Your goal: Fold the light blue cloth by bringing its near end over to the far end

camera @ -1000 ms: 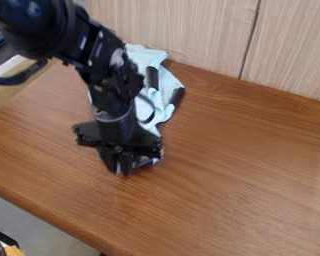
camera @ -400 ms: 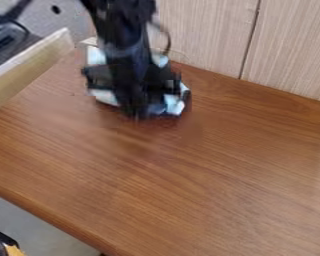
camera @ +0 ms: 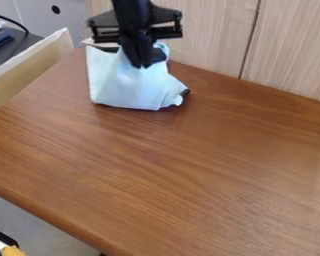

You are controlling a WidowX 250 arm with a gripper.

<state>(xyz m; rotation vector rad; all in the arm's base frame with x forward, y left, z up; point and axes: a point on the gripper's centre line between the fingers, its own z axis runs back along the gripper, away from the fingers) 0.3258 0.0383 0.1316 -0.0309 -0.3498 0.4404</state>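
Over the upper part of the cloth (camera: 116, 85), at the back of the table (camera: 189, 165) near the panel (camera: 213, 35): gripper (camera: 142, 65), closed, pinching the cloth. Best moved gently, without dragging cloth or dark piece (camera: 185, 93) beside it.

So the black robot arm (camera: 130, 11) drops in from the top of the view, close to vertical, with its gripper (camera: 143, 65) pointing pretty much straight down by the table's (camera: 189, 165) far edge, toward the far left corner. Wide dark brackets stick out either side above the tips.
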